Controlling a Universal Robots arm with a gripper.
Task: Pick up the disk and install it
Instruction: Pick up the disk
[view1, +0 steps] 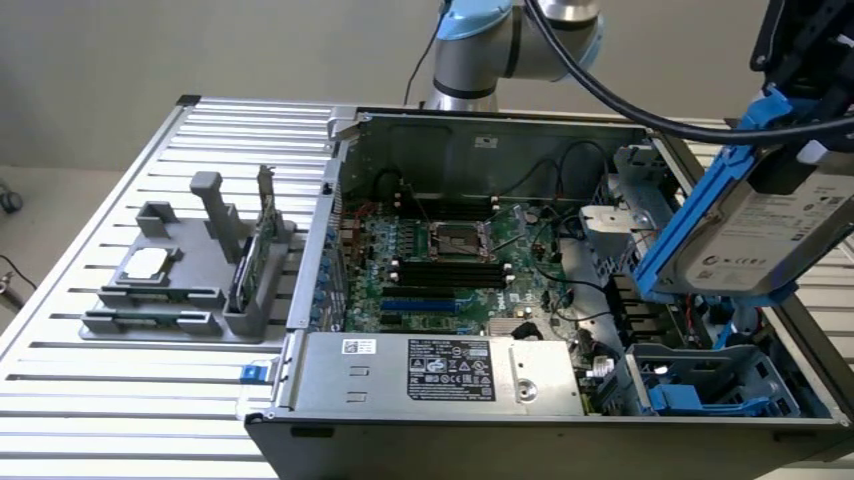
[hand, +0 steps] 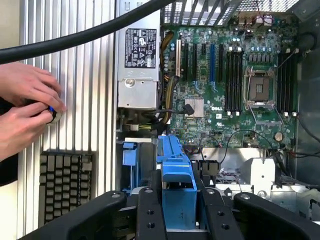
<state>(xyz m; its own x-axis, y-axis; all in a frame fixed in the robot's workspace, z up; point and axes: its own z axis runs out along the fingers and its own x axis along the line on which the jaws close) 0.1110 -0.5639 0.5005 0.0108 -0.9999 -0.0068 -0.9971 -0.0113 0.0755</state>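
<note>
— Start farthest from the claw, on the exterior view's left. That grey fixture (view1: 174, 290) with the processor chip (view1: 144, 263) sits on the slatted table (view1: 80, 400), well apart from it. I'd say it has no part in this step.

— And the motherboard (view1: 441, 255)?

— It's lower than the claw and off to one side, with the power-supply box (view1: 454, 370) along the case's near wall. Both are best left untouched.

— The drive cage (view1: 707, 385)?

— Below the claw, with blue plastic inside. The disk (view1: 774, 235) hangs just above it without touching. It's tilted, with its white label showing.

— So the claw (view1: 801, 140) has it?

— Yes, it's clenched on the disk, up in the air over that end of the case. To my eye the tilt is what matters. The disk wants squaring to the cage opening and a slow, straight approach, or a corner could catch. The wires (view1: 694, 310) near its low edge might snag too.

— What about from the wrist?

— A person's hands (hand: 27, 107) are busy over the table near a keyboard (hand: 65, 185), well away from the claw. They're worth watching if the arm swings wide. Then the black fingers (hand: 150, 215) press on either side of the disk's blue bracket (hand: 176, 170). The grip looks centred, and I'd judge that steady enough.
</note>
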